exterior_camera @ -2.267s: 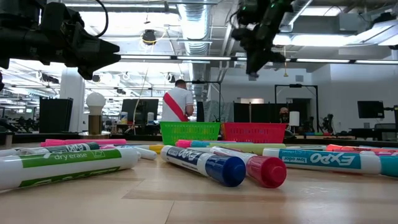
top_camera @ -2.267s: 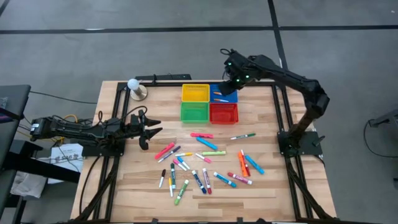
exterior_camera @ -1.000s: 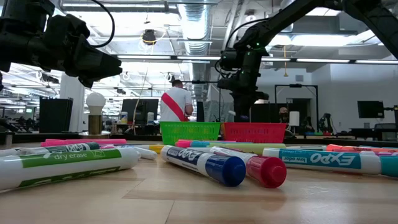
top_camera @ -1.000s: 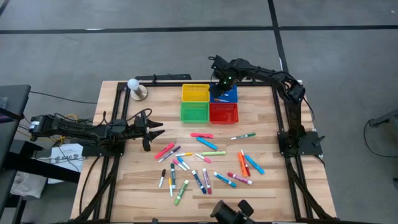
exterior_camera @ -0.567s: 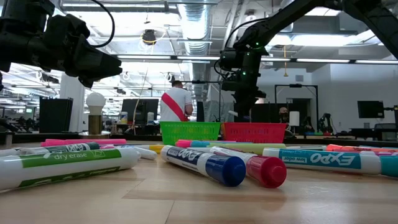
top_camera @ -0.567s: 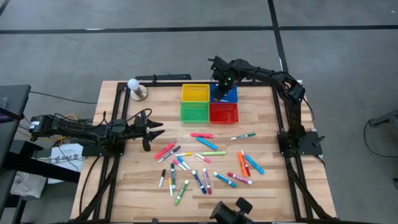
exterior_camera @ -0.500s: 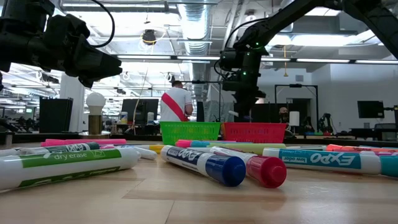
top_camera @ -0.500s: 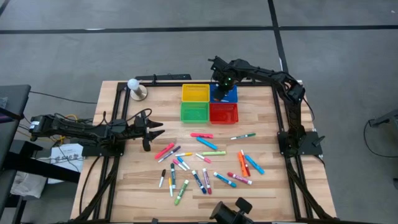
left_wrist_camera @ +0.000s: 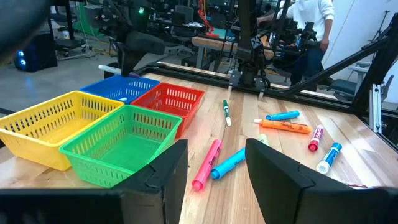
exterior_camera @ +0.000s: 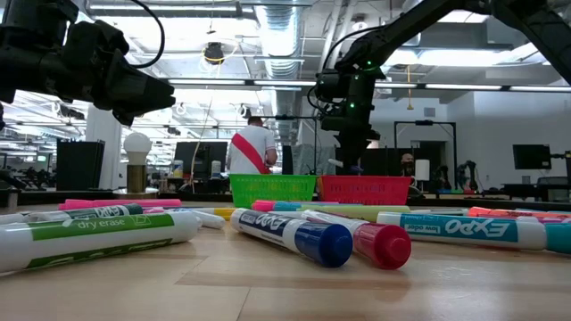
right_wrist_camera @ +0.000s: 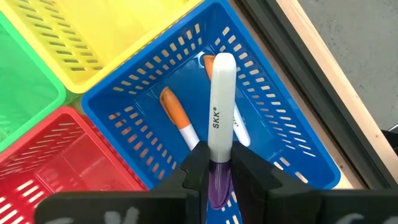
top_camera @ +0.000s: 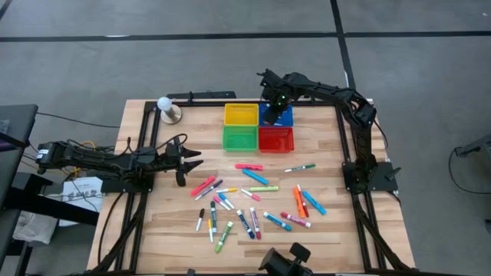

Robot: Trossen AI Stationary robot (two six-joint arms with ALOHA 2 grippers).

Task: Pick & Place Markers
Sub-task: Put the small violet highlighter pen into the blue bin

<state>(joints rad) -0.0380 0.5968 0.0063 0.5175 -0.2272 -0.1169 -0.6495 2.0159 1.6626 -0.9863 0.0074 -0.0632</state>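
— What's laid out, biggest thing first?

— A wooden table (top_camera: 161, 230), with four mesh baskets in a square block at its far edge: yellow basket (top_camera: 240, 114) and blue basket (top_camera: 285, 118) at the back, green basket (top_camera: 239, 138) and red basket (top_camera: 276, 139) in front. A white lamp (top_camera: 166, 107) stands at the far left corner.

— And the arms?

— The right arm reaches in from the right side, and the right gripper (right_wrist_camera: 215, 167) hangs directly over the blue basket. Its fingers are clamped on a purple-and-white marker (right_wrist_camera: 220, 118), which points down into the basket. The left gripper (top_camera: 189, 159) hovers at the table's left edge, near the loose markers; its fingers are spread apart and hold nothing.

— Where are the markers?

— Two orange-capped markers (right_wrist_camera: 176, 116) lie on the blue basket's floor, below the held one. The rest of the markers (top_camera: 253, 201) are scattered flat across the middle and near part of the table, well apart from the baskets. Among them, a pink marker (top_camera: 248, 166) and a green-capped marker (top_camera: 299, 168) lie nearest the baskets.

— Anything behind the table?

— In the low view, a person (exterior_camera: 254, 148) in a white top stands in the room beyond.
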